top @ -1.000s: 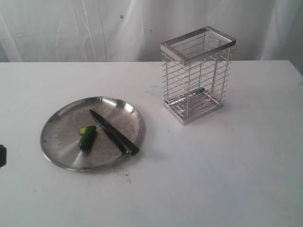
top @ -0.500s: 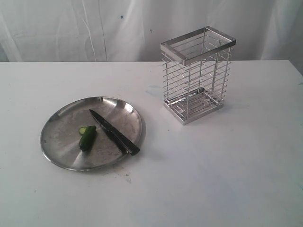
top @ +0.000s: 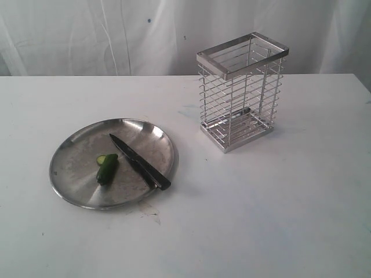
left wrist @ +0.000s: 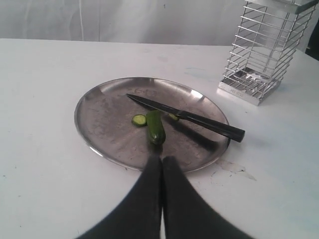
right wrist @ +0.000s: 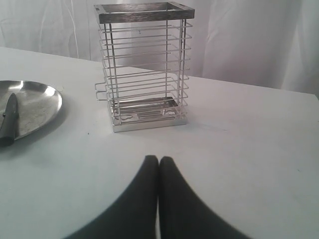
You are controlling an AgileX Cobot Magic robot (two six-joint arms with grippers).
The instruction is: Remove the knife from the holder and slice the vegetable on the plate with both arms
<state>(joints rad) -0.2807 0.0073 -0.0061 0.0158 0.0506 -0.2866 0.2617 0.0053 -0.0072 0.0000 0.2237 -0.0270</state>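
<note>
**Black jaws drawn back, the cut already made**

Black and pressed together, the left gripper (left wrist: 161, 164) hung empty just off the near rim of the plate (left wrist: 99, 144), its jaws meeting in a thin seam and holding nothing. The right gripper (right wrist: 159, 167) was the same: jaws together, empty, above bare desk (right wrist: 239, 149) and facing the holder (right wrist: 144, 64) from some way off. Neither arm showed in the exterior view.

Outward from the left jaws lay the vegetable (left wrist: 155, 127), flat on the plate, with two thin round slices (left wrist: 139, 120) just beside its far end, one on each side. The knife (left wrist: 187, 117) rested across the plate close beside the vegetable, blade inward, handle overhanging the rim toward the holder. Whether blade and vegetable touched could not be told. The holder stood upright and apart from the plate, with nothing visible inside it.

Judged from this layout, the slicing looked finished and the step in hand was a clean retreat. To do that well, both arms would have needed to keep their jaws together and travel high, clear of the overhanging handle, which a low pass could tip off the plate. The right arm's likeliest snag was the holder's top rim.
</note>
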